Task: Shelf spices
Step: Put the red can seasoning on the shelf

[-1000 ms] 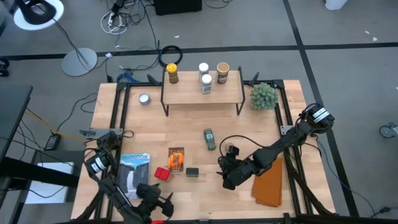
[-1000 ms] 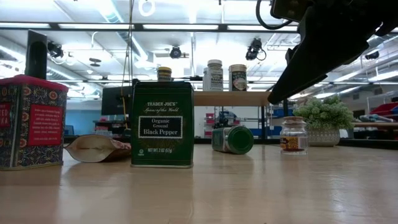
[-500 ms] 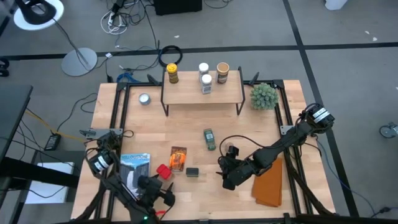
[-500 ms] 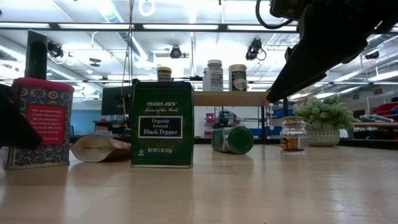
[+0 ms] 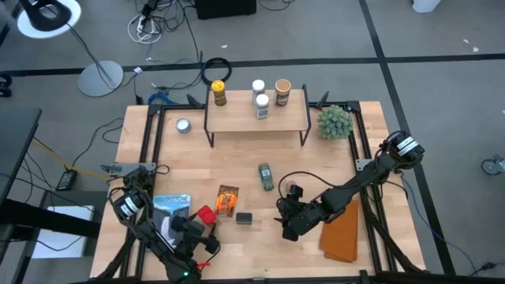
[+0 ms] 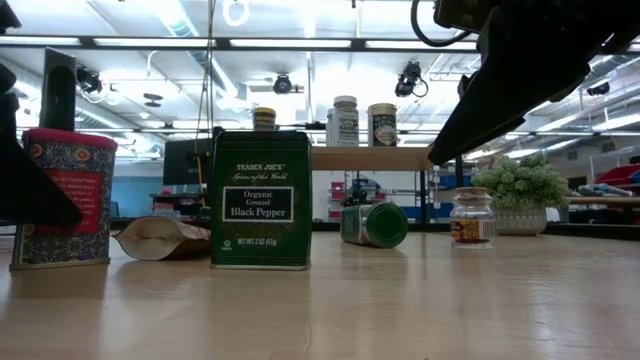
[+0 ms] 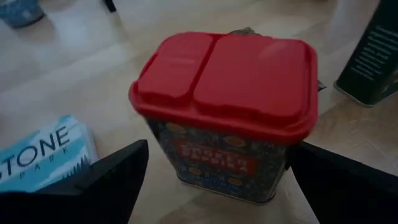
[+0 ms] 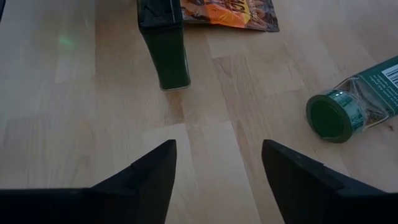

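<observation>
Bare board right of shelf [image 5: 288,120] jars [image 5: 260,101]

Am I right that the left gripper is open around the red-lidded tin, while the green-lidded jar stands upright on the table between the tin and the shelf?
Not quite: the green-lidded jar lies on its side, as the right wrist and low views show. The rest holds: the left gripper is open with a finger on each side of the red-lidded tin, and the jar is between it and the shelf.

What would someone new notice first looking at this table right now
Probably the red-lidded tin near the table's front left, with the left gripper open on either side of it, not yet closed. Next, the shelf at the back already carrying four jars. The right gripper hangs open over bare wood near a tipped green-lidded jar.
</observation>
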Controlling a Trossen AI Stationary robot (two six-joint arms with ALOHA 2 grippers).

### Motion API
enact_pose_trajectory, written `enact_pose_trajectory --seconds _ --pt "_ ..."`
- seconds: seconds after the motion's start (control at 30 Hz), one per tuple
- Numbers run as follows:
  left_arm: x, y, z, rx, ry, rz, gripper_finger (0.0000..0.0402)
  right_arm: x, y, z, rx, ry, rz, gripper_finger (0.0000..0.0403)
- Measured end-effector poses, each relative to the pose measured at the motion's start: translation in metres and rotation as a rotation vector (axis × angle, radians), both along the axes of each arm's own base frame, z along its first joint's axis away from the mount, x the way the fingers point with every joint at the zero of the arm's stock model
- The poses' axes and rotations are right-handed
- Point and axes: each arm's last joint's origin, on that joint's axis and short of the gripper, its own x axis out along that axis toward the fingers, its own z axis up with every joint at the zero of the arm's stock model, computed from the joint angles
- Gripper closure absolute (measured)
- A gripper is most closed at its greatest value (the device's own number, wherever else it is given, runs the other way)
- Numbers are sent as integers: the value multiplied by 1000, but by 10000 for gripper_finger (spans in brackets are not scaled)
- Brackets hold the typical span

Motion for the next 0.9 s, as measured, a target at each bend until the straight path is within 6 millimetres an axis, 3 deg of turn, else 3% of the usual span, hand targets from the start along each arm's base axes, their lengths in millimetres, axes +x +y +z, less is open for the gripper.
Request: enact_pose_trajectory --seconds 0.27,0.67,0.9 --pt "7 2 1 61 -29 -83 12 0 0 0 0 0 0 169" --pt "11 -4 -3 -6 -80 -82 13 2 -2 1 6 -9 -9 173" --pt "16 -12 -3 -60 -101 -108 51 1 1 1 6 -10 0 173"
